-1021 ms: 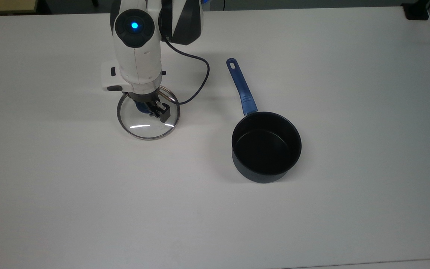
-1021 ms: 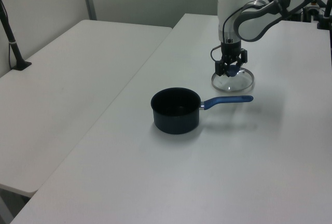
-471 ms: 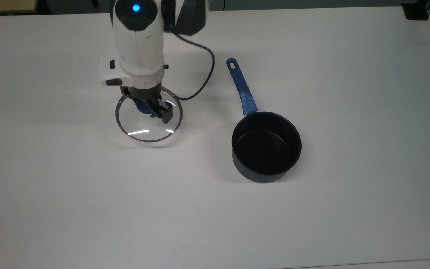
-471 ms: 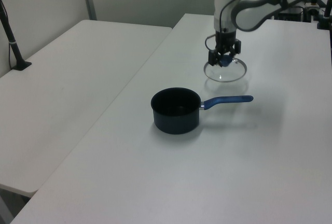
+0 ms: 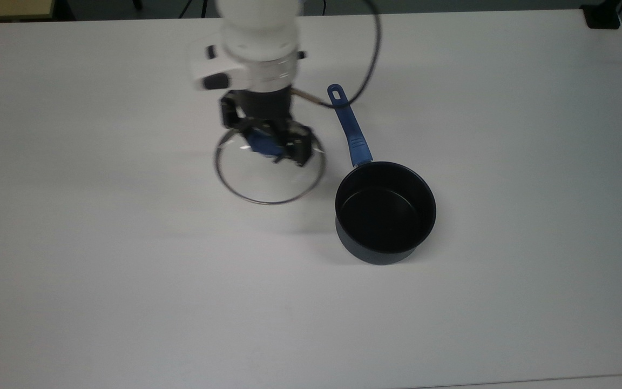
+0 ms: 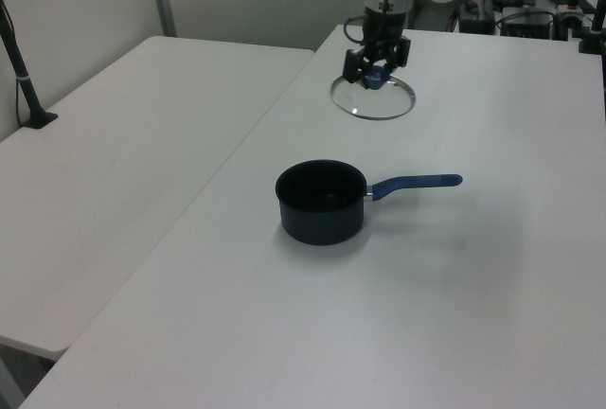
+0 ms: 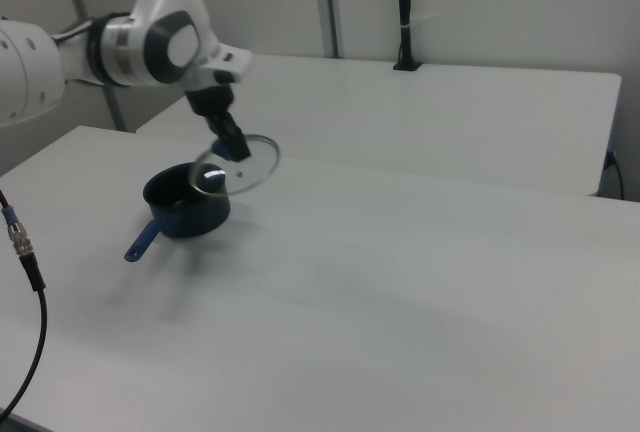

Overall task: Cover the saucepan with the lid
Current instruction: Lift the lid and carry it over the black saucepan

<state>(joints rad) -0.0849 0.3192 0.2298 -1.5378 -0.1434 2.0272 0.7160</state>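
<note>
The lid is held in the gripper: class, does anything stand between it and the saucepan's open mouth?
Nothing visible does. The gripper holds the lid by its blue knob, lifted off the white table. The saucepan sits open and empty to the top view's right, with bare table between. Its handle points away, beside the path.

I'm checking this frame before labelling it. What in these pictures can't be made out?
- Round clear glass lid with steel rim: any lettering is too small to read in the top view.
- Its blue knob: mostly covered by the pincer in the top view.
- Dark navy saucepan: partly behind the lid in the right view.
- Arm: cut off by the top view's upper edge.
</note>
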